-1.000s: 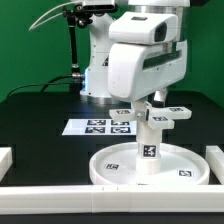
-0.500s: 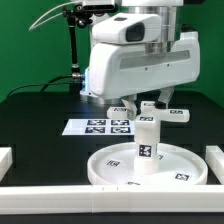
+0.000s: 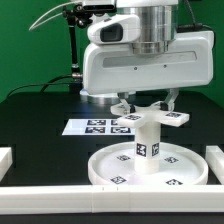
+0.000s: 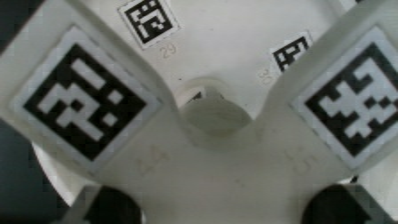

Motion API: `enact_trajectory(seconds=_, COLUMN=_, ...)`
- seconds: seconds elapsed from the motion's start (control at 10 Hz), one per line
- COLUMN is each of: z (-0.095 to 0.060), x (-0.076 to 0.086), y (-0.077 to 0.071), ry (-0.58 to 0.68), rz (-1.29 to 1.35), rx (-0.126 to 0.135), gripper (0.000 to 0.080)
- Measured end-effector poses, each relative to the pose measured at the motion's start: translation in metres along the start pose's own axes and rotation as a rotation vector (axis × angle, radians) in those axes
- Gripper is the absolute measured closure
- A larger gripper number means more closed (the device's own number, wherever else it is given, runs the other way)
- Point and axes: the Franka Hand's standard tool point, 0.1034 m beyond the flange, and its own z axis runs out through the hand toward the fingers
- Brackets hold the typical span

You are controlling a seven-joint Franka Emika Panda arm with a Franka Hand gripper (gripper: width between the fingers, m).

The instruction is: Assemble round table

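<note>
White plastic is seen on disc (image 3: 140, 168), leg (image 3: 147, 143) & cross foot (image 3: 150, 117), each w/ black-white square tags. Marker board (image 3: 88, 127): white w/ black tags. Tabletop (image 3: 35, 120) is black, backdrop (image 3: 25, 40) green, border bars (image 3: 60, 199) white. Arm body (image 3: 145, 60) white/grey.

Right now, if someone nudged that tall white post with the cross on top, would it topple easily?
Not while the gripper holds it; let go, probably, unless it is screwed in. The cylinder leg stands upright on the disc hub, narrow for its height. The cross-shaped foot on top spreads wider, so it looks top-heavy. It looks like stiff plastic, likelier to tip than bend.
</note>
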Motion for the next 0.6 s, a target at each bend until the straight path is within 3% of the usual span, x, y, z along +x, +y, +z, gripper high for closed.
enact_trajectory(seconds=0.2, z=0.0, x=0.0, y=0.0, ry=0.0, rz=0.016, rx=0.0, gripper=0.0197)
enact_trajectory(seconds=0.4, z=-0.006, x=-0.001, y=-0.001, ry=-0.011, rz=0.017, rx=0.003, gripper=0.016)
enact_trajectory(seconds=0.6, z=-0.022, x=0.0, y=-0.004, ry=-0.018, rz=0.019, rx=0.008, gripper=0.0152)
